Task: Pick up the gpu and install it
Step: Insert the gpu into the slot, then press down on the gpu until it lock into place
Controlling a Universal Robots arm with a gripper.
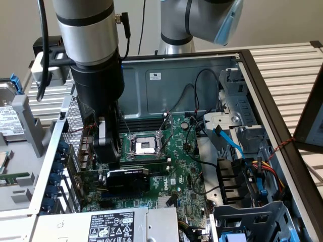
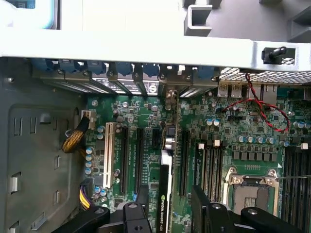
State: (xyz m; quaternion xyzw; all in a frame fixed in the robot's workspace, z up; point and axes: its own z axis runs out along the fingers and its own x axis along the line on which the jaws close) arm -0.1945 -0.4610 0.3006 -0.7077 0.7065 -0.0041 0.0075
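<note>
The gpu (image 1: 128,180), with its black fan shroud, stands on edge on the large green motherboard (image 1: 184,174) inside the open computer case. The wrist view looks down its thin top edge, where the gpu (image 2: 165,194) shows a strip with a green logo, and it lies in line with an expansion slot. My gripper (image 1: 108,157) hangs just above the card's bracket end. In the wrist view my gripper (image 2: 170,211) is open. One black finger (image 2: 142,201) stands on either side of the card, with a gap between each finger and the card.
The bare CPU socket (image 1: 146,146) lies just behind the card. Blue slot latches (image 2: 124,69) line the case's rear wall. The power supply (image 1: 111,224) is at the front, and a drive cage (image 1: 242,121) and cable bundles (image 1: 252,171) are on the exterior view's right. A hard drive (image 1: 10,118) lies outside the case.
</note>
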